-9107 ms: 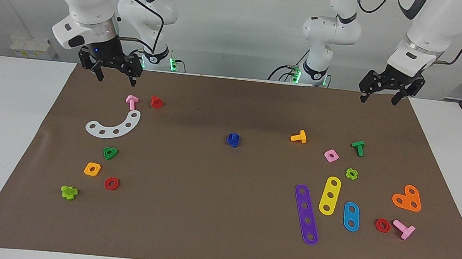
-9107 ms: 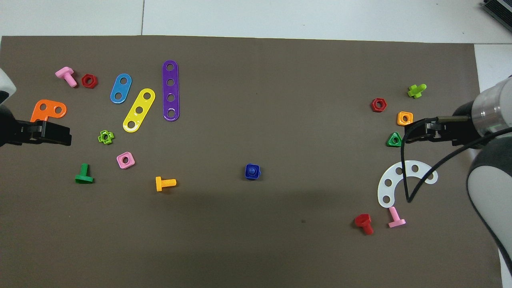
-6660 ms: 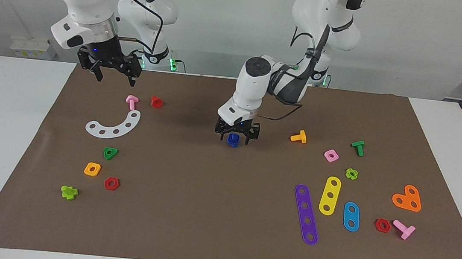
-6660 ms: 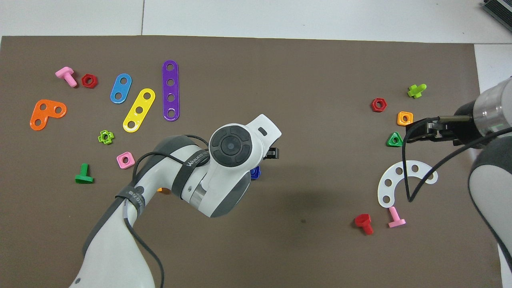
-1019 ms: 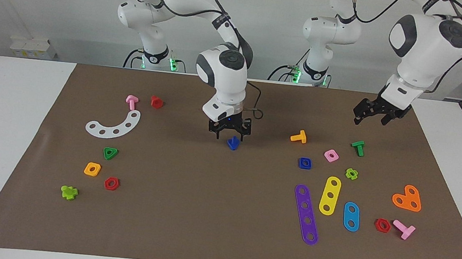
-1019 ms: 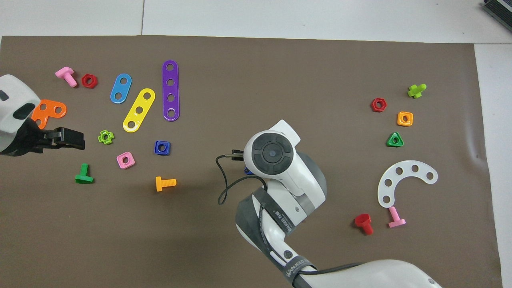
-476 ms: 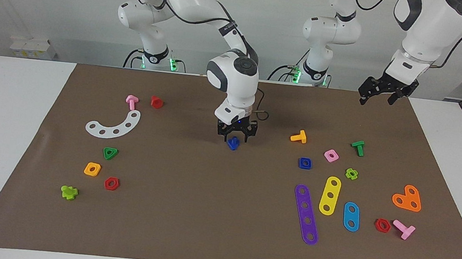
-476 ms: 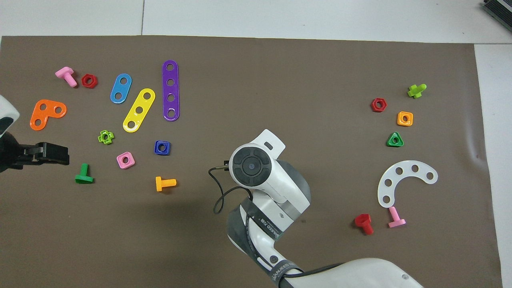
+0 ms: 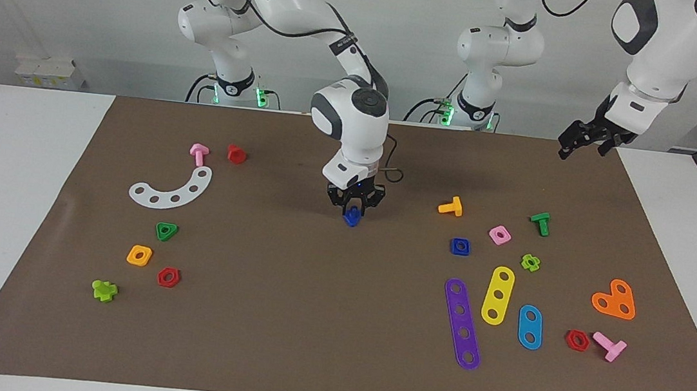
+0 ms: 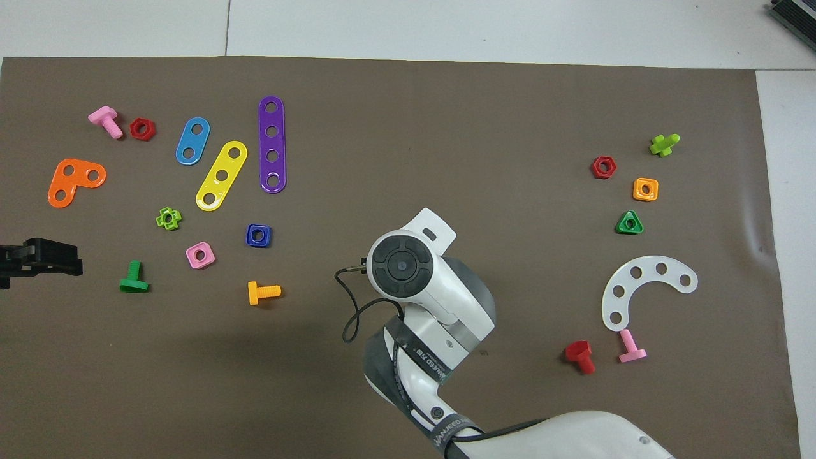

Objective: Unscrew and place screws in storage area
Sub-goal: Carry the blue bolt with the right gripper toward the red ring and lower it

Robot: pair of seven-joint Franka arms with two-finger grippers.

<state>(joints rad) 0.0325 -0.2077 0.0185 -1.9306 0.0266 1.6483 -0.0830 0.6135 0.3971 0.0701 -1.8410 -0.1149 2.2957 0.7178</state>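
Note:
The royal-blue bolt (image 9: pixel 352 218) stands on its triangular head in the middle of the brown paper mat (image 9: pixel 311 308), stem up. My right gripper (image 9: pixel 354 207) is down over it, fingers closing around the stem, the bolt still resting on the mat. In the overhead view the right arm's wrist (image 10: pixel 400 266) hides the bolt. My left gripper (image 9: pixel 580 144) is open and empty, raised over the mat's corner at the left arm's end; it also shows in the overhead view (image 10: pixel 39 257). Bare mat lies farther from the robots than the bolt.
A blue square nut (image 9: pixel 460 246) lies toward the left arm's end with an orange bolt (image 9: pixel 451 206), pink nut (image 9: pixel 500 235), green bolt (image 9: pixel 540 223) and flat strips (image 9: pixel 462 324). A white arc (image 9: pixel 171 189), green triangular nut (image 9: pixel 166 231) and other nuts lie toward the right arm's end.
The right gripper has come down on the blue bolt and its fingers are closing in on the stem. The left arm has drawn back toward its corner of the mat.

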